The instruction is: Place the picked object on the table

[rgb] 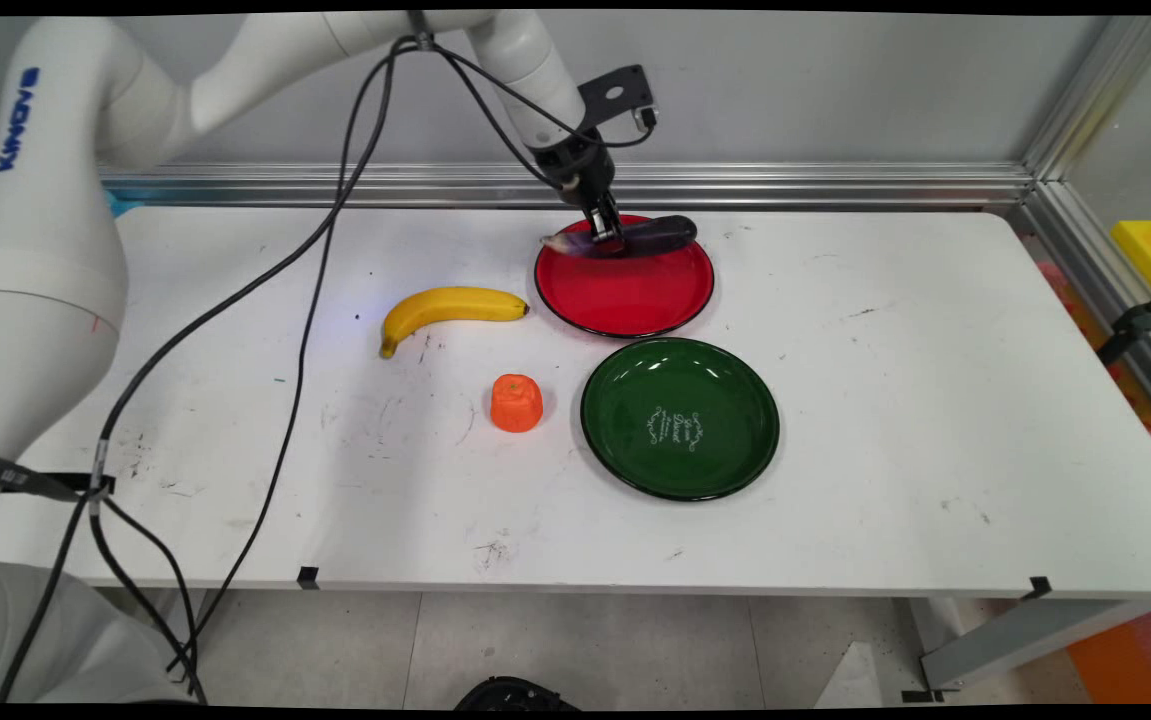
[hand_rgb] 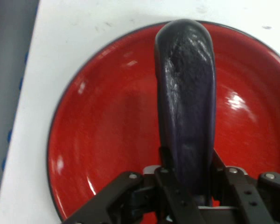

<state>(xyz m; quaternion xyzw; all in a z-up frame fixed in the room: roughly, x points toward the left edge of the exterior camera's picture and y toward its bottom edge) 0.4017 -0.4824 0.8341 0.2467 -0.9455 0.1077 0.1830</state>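
1. The end effector (rgb: 605,236) is pinching a dark purple eggplant (rgb: 650,234) near its middle, one finger (hand_rgb: 170,184) against each flank, as the hand view shows.
2. The eggplant lies lengthwise over the far part of the red plate (rgb: 625,290), its rounded tip reaching the plate's rim on the right side; whether it rests on the plate or hangs just above it cannot be told.
3. Judged from this grip, the hold is close to the eggplant's middle, but the long body could still swing or droop; keeping the wrist level and moving slowly would suit it.
4. Just in front of the red plate sits a green plate (rgb: 680,417), the two rims nearly touching.
5. Left of the plates on the white tabletop (rgb: 935,400) lie a banana (rgb: 447,308) and, nearer the camera, a small orange object (rgb: 516,403), both well apart from the end effector.
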